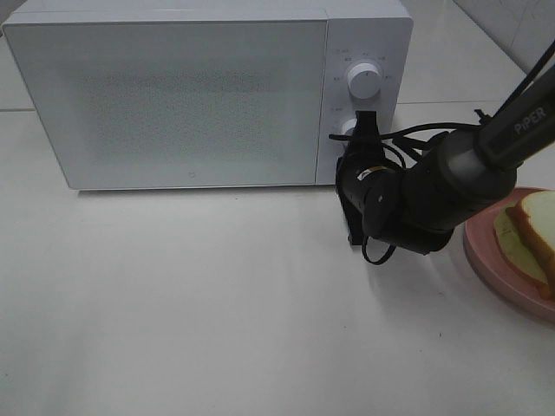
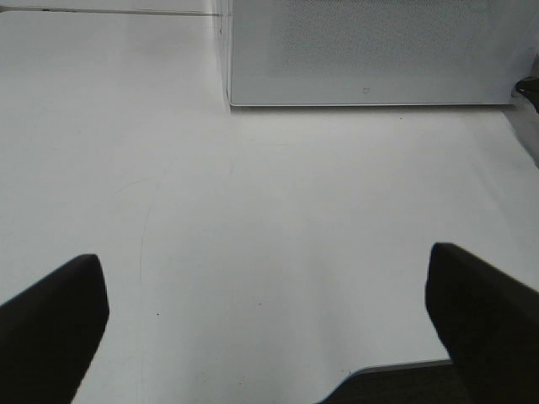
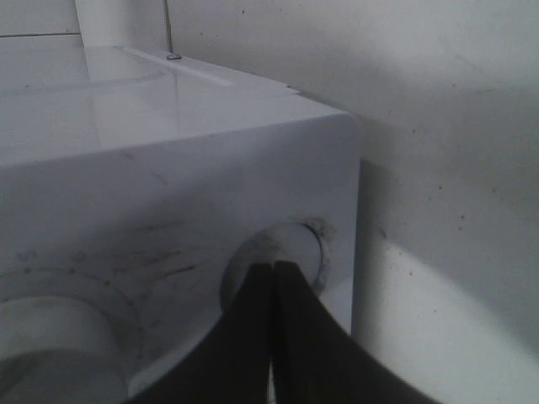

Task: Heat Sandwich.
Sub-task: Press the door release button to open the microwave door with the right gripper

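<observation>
The sandwich (image 1: 531, 227), white bread with an orange-brown crust, lies on a round pink plate (image 1: 490, 260) at the right edge of the table. The white microwave (image 1: 173, 95) stands at the back with its door closed. My right gripper (image 1: 365, 118) is shut, and its joined tips (image 3: 273, 268) touch the lower knob (image 3: 293, 246) on the control panel. Nothing is held between its fingers. My left gripper (image 2: 269, 324) is open and hangs over bare table in front of the microwave (image 2: 370, 50); it is out of the high view.
The upper knob (image 1: 362, 81) sits above the right gripper. Black cables loop around the right arm's wrist (image 1: 408, 195). A white tabletop (image 1: 191, 303) spreads in front of the microwave.
</observation>
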You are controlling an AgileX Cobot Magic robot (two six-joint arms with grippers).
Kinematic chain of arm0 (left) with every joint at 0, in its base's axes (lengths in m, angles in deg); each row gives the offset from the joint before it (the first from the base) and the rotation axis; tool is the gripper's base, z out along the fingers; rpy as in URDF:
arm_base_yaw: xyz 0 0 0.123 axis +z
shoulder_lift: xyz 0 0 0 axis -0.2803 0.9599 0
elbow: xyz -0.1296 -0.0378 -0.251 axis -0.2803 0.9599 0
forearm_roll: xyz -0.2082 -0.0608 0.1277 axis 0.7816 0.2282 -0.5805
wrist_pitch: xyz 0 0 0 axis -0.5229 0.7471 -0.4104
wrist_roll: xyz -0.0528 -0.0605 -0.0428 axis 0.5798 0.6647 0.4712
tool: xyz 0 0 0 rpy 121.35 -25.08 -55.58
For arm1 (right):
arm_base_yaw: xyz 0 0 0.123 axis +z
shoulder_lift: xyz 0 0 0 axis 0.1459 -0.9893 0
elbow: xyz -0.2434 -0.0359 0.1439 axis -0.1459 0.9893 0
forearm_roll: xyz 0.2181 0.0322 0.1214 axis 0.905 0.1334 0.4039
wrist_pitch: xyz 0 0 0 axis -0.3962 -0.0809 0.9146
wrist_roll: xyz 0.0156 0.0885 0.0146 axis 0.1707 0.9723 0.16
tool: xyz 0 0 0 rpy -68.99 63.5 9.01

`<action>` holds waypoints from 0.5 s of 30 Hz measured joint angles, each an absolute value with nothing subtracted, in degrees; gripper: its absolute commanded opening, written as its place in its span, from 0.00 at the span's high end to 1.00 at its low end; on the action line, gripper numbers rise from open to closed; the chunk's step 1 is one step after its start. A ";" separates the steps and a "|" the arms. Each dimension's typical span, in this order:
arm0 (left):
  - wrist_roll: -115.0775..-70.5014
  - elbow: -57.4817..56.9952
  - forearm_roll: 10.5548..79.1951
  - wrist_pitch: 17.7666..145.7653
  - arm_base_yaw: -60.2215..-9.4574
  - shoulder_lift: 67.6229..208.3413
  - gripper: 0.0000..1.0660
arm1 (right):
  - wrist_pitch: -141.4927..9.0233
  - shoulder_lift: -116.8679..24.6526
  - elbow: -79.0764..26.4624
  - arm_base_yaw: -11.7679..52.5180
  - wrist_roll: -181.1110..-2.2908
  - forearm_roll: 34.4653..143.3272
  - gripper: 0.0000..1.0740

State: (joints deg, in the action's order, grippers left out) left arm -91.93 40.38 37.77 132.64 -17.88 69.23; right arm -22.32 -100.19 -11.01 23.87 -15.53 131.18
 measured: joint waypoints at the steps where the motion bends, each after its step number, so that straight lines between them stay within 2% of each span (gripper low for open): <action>1: -91.93 40.38 37.77 132.64 -17.88 69.23 0.09 | -22.32 -100.19 -11.01 23.87 -15.53 131.18 1.00; 15: -91.93 40.38 37.77 132.64 -17.88 69.23 0.09 | -21.80 -101.11 -11.98 22.72 -16.50 131.87 1.00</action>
